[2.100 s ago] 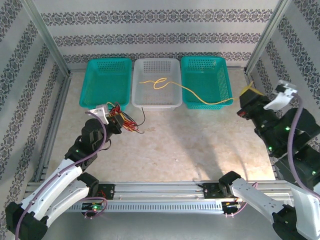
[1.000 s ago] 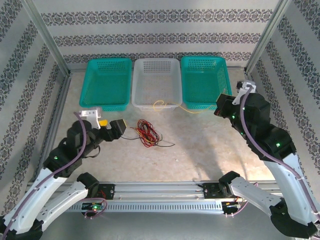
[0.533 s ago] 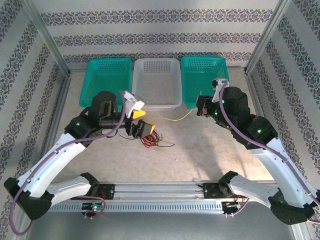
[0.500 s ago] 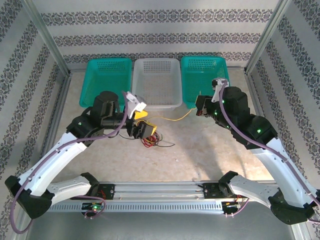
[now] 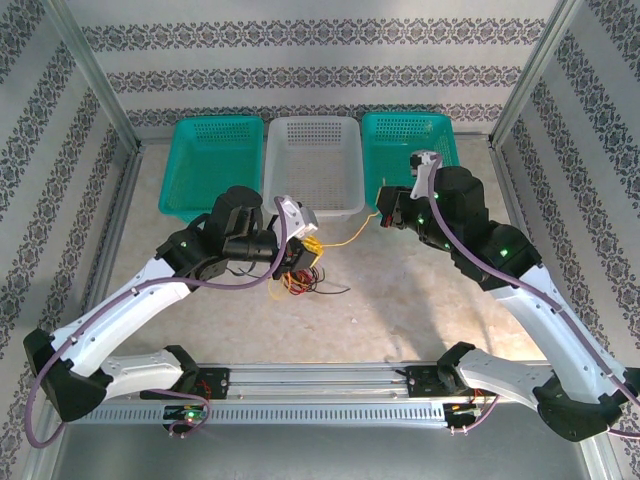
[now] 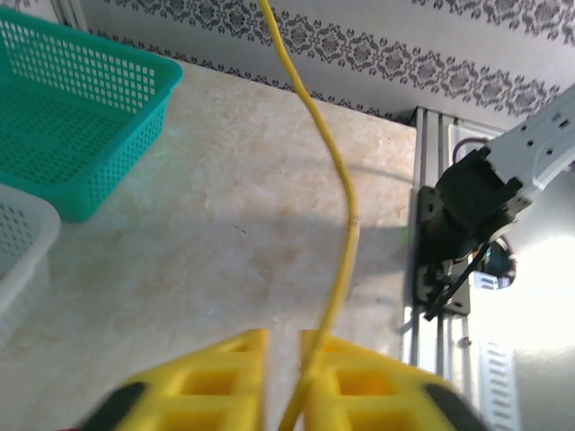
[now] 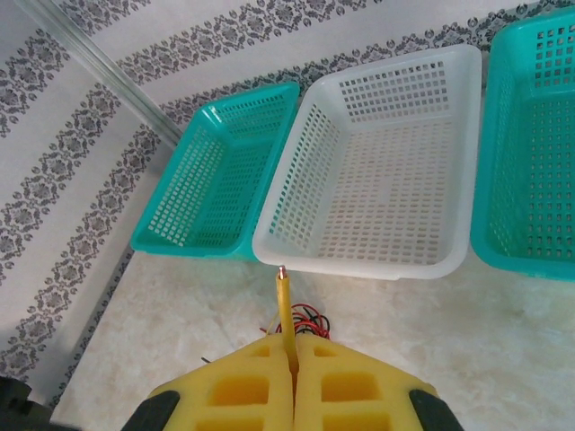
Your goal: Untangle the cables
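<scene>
Your left gripper (image 6: 283, 348) is slightly open around the yellow cable (image 6: 343, 224), which comes up from between its fingers and runs away from them over the table (image 6: 207, 233). Your right gripper (image 7: 292, 343) is clenched on the same cable near its other end, where a short stub with a bare metal tip sticks out just past the fingertips. From above, the cable hangs in a loose curve between your two grippers. The red and black cables (image 5: 296, 284) lie bunched on the table just beside the left fingers, on the side toward the arm bases. Ahead of the right fingers stands a white basket (image 7: 359, 267), with a teal basket (image 7: 184, 244) on each side.
</scene>
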`<state>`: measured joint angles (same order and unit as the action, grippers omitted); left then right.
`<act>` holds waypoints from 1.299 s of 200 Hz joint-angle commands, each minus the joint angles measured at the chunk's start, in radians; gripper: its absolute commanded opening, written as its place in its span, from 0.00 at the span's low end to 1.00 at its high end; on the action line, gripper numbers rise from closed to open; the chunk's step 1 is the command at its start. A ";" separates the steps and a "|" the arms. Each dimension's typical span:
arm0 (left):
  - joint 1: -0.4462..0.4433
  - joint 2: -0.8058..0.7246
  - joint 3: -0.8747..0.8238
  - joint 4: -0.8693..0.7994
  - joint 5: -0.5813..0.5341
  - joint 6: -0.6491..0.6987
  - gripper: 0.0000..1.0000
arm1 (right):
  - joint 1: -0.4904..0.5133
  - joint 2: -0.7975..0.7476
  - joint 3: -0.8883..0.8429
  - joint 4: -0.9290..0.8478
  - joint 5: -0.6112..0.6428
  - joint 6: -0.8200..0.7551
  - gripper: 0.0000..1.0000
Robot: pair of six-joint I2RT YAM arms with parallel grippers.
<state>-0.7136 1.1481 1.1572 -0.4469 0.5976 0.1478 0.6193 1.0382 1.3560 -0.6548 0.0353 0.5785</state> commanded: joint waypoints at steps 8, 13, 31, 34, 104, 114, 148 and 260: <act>-0.017 -0.037 -0.046 0.106 -0.012 0.001 0.00 | -0.010 0.009 0.036 0.047 -0.029 0.037 0.00; -0.017 -0.039 -0.051 0.113 -0.008 -0.003 0.00 | -0.015 0.009 0.034 0.055 -0.038 0.044 0.00; -0.017 -0.030 -0.066 0.128 0.006 -0.021 0.00 | -0.038 0.004 0.020 0.096 -0.085 0.076 0.00; -0.017 -0.027 -0.068 0.129 0.007 -0.025 0.00 | -0.042 0.002 0.017 0.103 -0.090 0.081 0.00; 0.085 -0.046 -0.138 0.336 -0.408 -0.215 0.00 | -0.200 -0.213 -0.172 0.018 0.062 0.147 0.79; 0.111 -0.035 -0.113 0.331 -0.517 -0.217 0.00 | -0.231 -0.263 -0.224 0.010 0.035 0.158 0.79; 0.296 0.050 -0.009 0.341 -0.623 -0.278 0.00 | -0.256 -0.339 -0.376 -0.036 -0.081 0.189 0.75; 0.648 0.498 0.362 0.404 -0.612 -0.126 0.00 | 0.024 -0.302 -0.550 0.128 -0.035 0.284 0.70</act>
<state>-0.0975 1.5963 1.4544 -0.0628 0.0021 -0.0296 0.6067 0.7033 0.7685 -0.5777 -0.0471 0.8619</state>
